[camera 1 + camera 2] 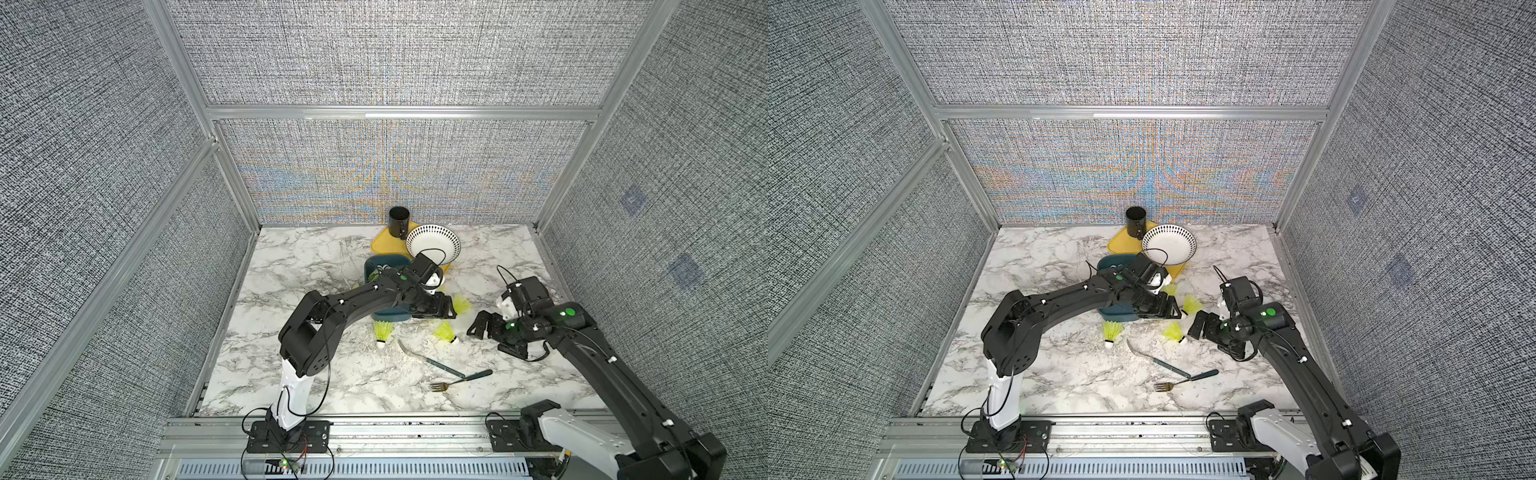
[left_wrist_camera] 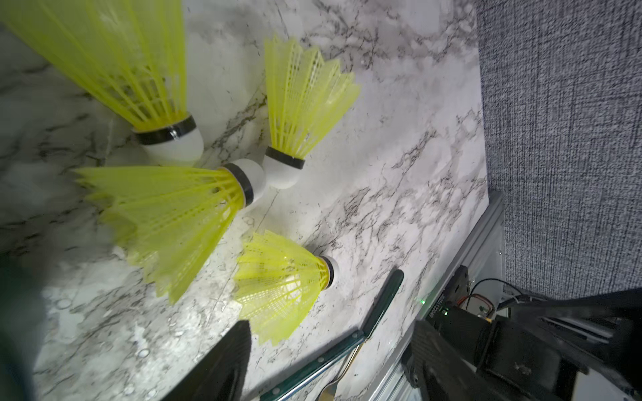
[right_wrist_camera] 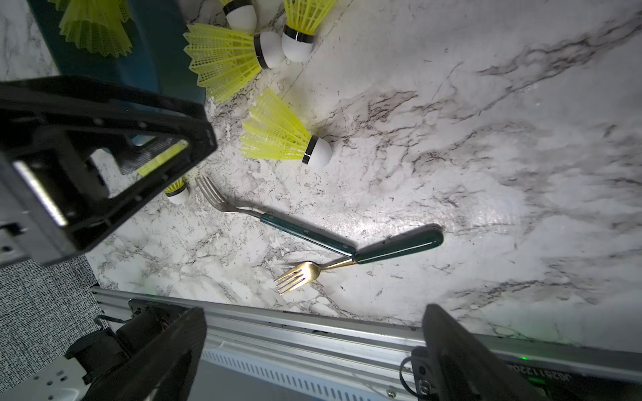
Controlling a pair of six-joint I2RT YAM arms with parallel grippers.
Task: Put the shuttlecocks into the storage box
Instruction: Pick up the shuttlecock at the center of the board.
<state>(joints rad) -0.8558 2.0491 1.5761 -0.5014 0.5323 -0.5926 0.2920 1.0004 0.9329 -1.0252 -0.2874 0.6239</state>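
The teal storage box (image 1: 392, 317) lies mid-table, mostly under my left arm, with some yellow-green showing inside at its far end. Several shuttlecocks lie on the marble by its near right corner: one (image 1: 382, 331) in front of the box, one (image 1: 445, 331) further right, one (image 1: 462, 304) beyond my left gripper (image 1: 438, 309). In the left wrist view a cluster (image 2: 180, 215) (image 2: 302, 100) (image 2: 281, 284) lies just ahead of the left gripper (image 2: 330, 364), which is open and empty. My right gripper (image 1: 484, 326) is open and empty, to the right of the shuttlecocks (image 3: 278, 135).
Two forks lie near the front: a silver one with a green handle (image 1: 428, 359) and a gold one (image 1: 457, 380). At the back stand a black cup (image 1: 399, 222), a yellow tray (image 1: 384, 247) and a white patterned bowl (image 1: 432, 241). Grey walls enclose the table.
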